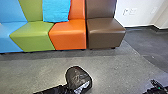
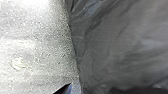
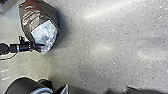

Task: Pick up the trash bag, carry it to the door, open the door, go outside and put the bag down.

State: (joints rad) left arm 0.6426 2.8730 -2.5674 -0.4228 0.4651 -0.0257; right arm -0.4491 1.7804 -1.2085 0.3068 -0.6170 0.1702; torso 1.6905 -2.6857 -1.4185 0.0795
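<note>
The black trash bag [image 1: 78, 76], with a pale patch on its lower side, is low in the middle of the head view. My left gripper [image 1: 65, 88] comes in from the left and meets the bag's near edge. The bag [image 2: 120, 42] looms large and close in the left wrist view. From the right wrist, the bag [image 3: 41, 17] is seen with my left gripper [image 3: 38, 46] against its pale part. Whether it grips the plastic is unclear. My right gripper [image 1: 156, 85] is at the head view's lower right corner, apart from the bag.
A row of seats stands ahead: blue, green, orange [image 1: 68, 37] and brown [image 1: 106, 35]. A bright blue cushion [image 1: 56, 10] rests against the backrests. A white wall [image 1: 140, 15] with outlets is at the right, and grey floor [image 1: 35, 67] lies before the seats.
</note>
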